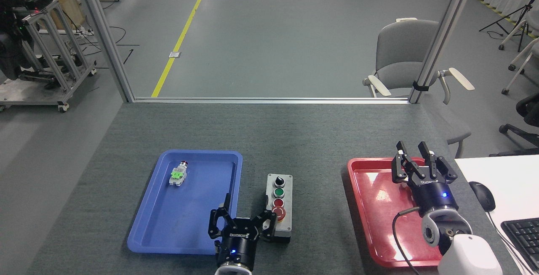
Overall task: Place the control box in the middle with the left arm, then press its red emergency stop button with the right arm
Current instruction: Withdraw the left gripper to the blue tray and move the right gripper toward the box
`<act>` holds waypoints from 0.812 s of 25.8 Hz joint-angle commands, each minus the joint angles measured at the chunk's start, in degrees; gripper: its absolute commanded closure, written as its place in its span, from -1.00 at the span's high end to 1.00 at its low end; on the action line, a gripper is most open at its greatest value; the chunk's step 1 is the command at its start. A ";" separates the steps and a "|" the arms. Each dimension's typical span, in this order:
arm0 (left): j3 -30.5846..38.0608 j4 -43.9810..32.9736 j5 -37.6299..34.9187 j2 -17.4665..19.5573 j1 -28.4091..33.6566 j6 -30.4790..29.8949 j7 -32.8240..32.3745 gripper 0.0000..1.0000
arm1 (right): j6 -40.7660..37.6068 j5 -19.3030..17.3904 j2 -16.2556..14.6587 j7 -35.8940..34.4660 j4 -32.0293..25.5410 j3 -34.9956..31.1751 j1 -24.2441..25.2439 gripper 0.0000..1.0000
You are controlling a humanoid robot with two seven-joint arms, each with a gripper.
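With the long light-grey control box (278, 206) set down just right of the spread, empty left claw (243, 221), the yellow-ringed red mushroom button (278, 212) should be pressed squarely from above by the half-spread, empty right claw (416, 159).

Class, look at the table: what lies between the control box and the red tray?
Nothing. In the head view, only bare grey tabletop separates the control box from the red tray.
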 commanded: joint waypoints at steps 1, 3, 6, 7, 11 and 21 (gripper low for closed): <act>3.47 -4.64 -0.38 3.77 2.04 -0.30 -0.04 0.97 | -3.71 0.87 -0.03 0.21 0.56 1.33 -0.59 -0.19; 4.70 -5.78 -0.38 5.61 2.74 -0.74 -0.04 0.98 | -9.51 2.54 -0.03 0.21 2.14 2.73 -0.68 -0.63; 6.28 -6.22 -0.38 8.16 2.83 -3.29 -0.56 0.97 | -17.41 6.06 0.23 0.21 3.37 3.08 -1.82 -1.00; 7.16 -6.22 -0.38 8.95 2.83 -5.13 -0.74 0.97 | -19.44 6.93 0.32 0.21 3.37 3.08 -1.82 -1.00; 13.05 -7.28 -0.47 11.85 4.32 -14.63 -2.14 0.97 | -25.41 7.73 0.58 0.30 3.28 6.07 -2.52 -1.00; 25.27 -9.83 -0.47 18.36 5.29 -38.36 -9.00 0.97 | -26.03 9.22 3.57 0.91 4.78 18.73 -4.81 -1.00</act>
